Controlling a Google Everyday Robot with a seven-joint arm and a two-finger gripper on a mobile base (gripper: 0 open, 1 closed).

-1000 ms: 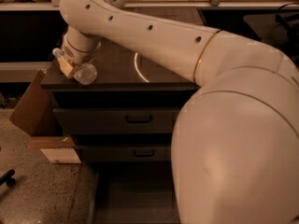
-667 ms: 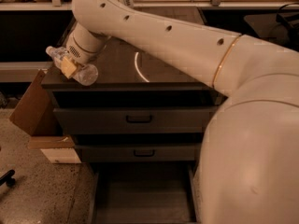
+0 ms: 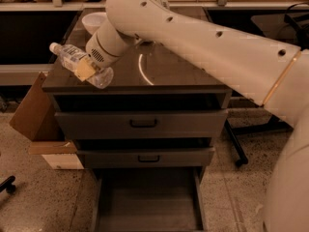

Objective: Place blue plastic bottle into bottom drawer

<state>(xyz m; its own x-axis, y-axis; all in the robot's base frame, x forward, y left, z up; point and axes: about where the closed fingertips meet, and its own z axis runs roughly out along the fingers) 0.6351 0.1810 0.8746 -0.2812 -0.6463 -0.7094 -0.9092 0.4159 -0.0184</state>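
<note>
The blue plastic bottle point(image 3: 79, 64), clear and crinkly with a small cap, lies tilted in my gripper point(image 3: 87, 69) over the left front part of the cabinet top point(image 3: 174, 71). My gripper is shut on the bottle; one tan pad point(image 3: 86, 70) shows across its middle. The cap points up and left, the base down and right. The bottom drawer point(image 3: 147, 202) stands pulled out at the foot of the cabinet, its flat floor bare. It lies well below and to the right of the bottle.
A white bowl point(image 3: 94, 21) sits at the back left of the cabinet top. Two upper drawers with black handles point(image 3: 143, 123) are closed. A cardboard box point(image 3: 36, 115) leans at the cabinet's left. My big white arm fills the right side.
My arm has swung to the right, uncovering the open bottom drawer. The held bottle has stayed over the left front of the cabinet top, barely shifting.
</note>
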